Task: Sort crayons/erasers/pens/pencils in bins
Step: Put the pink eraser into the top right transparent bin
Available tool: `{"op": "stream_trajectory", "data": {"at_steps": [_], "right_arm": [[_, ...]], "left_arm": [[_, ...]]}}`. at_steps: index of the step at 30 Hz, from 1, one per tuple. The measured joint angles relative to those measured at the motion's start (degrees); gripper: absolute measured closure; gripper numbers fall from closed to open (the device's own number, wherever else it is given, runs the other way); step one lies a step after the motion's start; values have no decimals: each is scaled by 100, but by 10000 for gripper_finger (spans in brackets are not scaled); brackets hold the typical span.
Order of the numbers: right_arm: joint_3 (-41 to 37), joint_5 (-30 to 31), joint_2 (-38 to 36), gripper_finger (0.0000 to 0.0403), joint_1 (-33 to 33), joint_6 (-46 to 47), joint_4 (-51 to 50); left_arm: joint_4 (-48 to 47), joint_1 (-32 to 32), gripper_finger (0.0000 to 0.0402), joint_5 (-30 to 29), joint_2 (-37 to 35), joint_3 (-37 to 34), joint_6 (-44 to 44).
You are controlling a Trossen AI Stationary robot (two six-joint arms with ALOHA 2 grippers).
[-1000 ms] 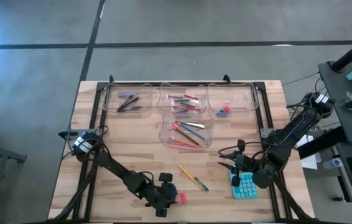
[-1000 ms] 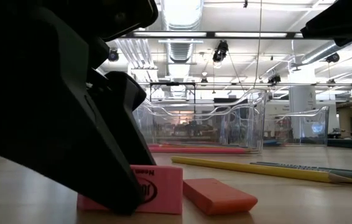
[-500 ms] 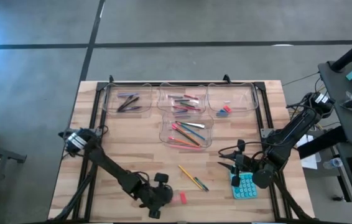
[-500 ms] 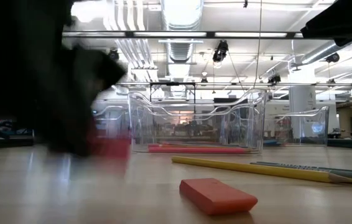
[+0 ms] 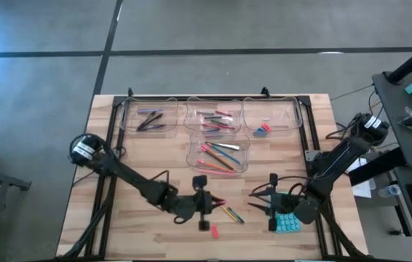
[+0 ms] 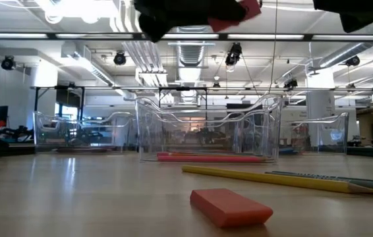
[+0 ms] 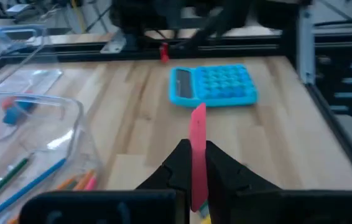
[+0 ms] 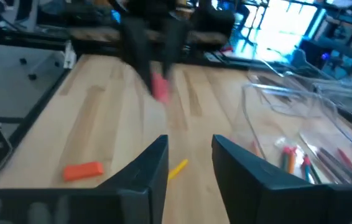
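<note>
Fingers of the left gripper (image 7: 191, 163), a second ago spread around a pink eraser (image 7: 197, 147) on the surface, are now clamped on it and have lifted it clear, so one eraser is on its way to the right gripper. It is a flat, matte slab held on edge. Below lies an orange eraser (image 6: 231, 206); beyond, glossy clear bins (image 5: 218, 154). Right gripper (image 8: 188, 165) waits near the calculator (image 5: 287, 220), fingers parted, empty.

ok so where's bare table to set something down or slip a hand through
Bare wood in front of the left bin, down to the left arm. Crowded near the front: left gripper holding a pink eraser, loose pencils, another eraser, calculator.
</note>
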Motion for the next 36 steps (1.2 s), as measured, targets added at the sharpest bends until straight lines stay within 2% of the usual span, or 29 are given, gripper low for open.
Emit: {"op": "stream_trajectory", "data": {"at_steps": [9,12,14,18,20,26,31,36], "right_arm": [[250,-52,348,196,-278,-7,219],[298,-111,436,184,-460,-10,471],[329,-372,518,184,-626,-27,680],[376,-1086,695,195,-967,-37,975],[375,-1221,742,204,-1089,-40,1050],[376,-1309,774,239,-1265,-15,1136],[375,-1562,741,287,-1316,125,1117],[368,-1560,741,323,-1324,208,1094]], "left_arm": [[183,278,395,14,22,13,208],[192,278,395,14,22,17,310],[196,279,395,14,22,17,317],[205,280,395,14,20,17,319],[209,280,395,14,20,17,319],[213,278,392,40,20,17,317],[210,278,387,95,18,17,317],[210,277,392,112,16,17,317]]}}
